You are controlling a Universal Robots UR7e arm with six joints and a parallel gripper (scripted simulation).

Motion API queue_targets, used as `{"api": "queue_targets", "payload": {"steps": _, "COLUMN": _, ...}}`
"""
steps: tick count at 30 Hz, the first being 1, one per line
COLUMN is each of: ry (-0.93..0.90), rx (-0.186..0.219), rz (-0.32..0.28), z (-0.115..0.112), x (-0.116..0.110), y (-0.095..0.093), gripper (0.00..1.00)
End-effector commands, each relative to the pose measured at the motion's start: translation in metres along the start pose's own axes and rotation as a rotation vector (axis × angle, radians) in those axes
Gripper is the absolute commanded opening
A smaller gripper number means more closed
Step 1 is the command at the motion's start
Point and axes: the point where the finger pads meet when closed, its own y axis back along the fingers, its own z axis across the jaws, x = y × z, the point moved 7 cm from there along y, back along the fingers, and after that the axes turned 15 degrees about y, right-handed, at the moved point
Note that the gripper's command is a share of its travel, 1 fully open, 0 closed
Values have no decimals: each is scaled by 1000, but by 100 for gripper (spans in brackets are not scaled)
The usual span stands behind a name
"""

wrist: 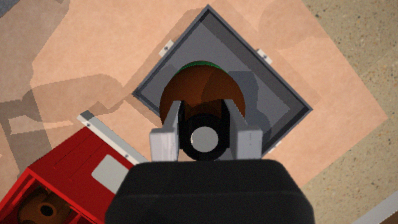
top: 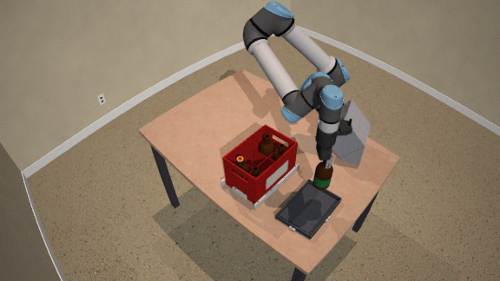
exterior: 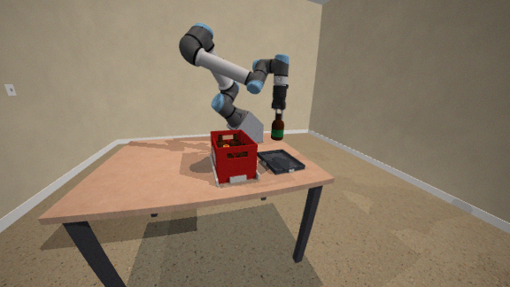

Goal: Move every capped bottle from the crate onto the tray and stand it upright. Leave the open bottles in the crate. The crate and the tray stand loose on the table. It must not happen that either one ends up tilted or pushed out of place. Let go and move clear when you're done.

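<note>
My gripper (top: 326, 162) is shut on the neck of a brown bottle (top: 323, 175) with a green label and a grey cap. The bottle hangs upright in the air above the dark tray (top: 308, 208). In the exterior view the bottle (exterior: 277, 127) is well above the tray (exterior: 281, 160). In the wrist view the fingers clamp the capped neck, with the bottle body (wrist: 202, 95) over the tray. The red crate (top: 259, 162) holds several brown bottles; one (top: 240, 160) has a yellow cap, and a large one (top: 266, 144) stands at the back.
The crate (exterior: 234, 155) stands left of the tray on a pale base. The grey robot base block (top: 352, 133) is behind the tray. The table's edge lies close to the tray's right and front sides.
</note>
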Motion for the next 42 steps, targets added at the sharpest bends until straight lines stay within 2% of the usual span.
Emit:
{"api": "queue_targets", "payload": {"steps": 1, "ry": 0, "rx": -2, "rz": -1, "z": 0, "x": 0, "y": -9, "gripper": 0}}
{"api": "queue_targets", "payload": {"steps": 8, "ry": 0, "rx": -2, "rz": -1, "z": 0, "x": 0, "y": -23, "gripper": 0}}
{"api": "queue_targets", "payload": {"steps": 11, "ry": 0, "rx": -1, "rz": 0, "z": 0, "x": 0, "y": -19, "gripper": 0}}
{"api": "queue_targets", "payload": {"steps": 25, "ry": 0, "rx": -2, "rz": -1, "z": 0, "x": -1, "y": -47, "gripper": 0}}
{"api": "queue_targets", "payload": {"steps": 28, "ry": 0, "rx": -1, "rz": 0, "z": 0, "x": 0, "y": -44, "gripper": 0}}
{"api": "queue_targets", "payload": {"steps": 42, "ry": 0, "rx": -2, "rz": -1, "z": 0, "x": -1, "y": -72, "gripper": 0}}
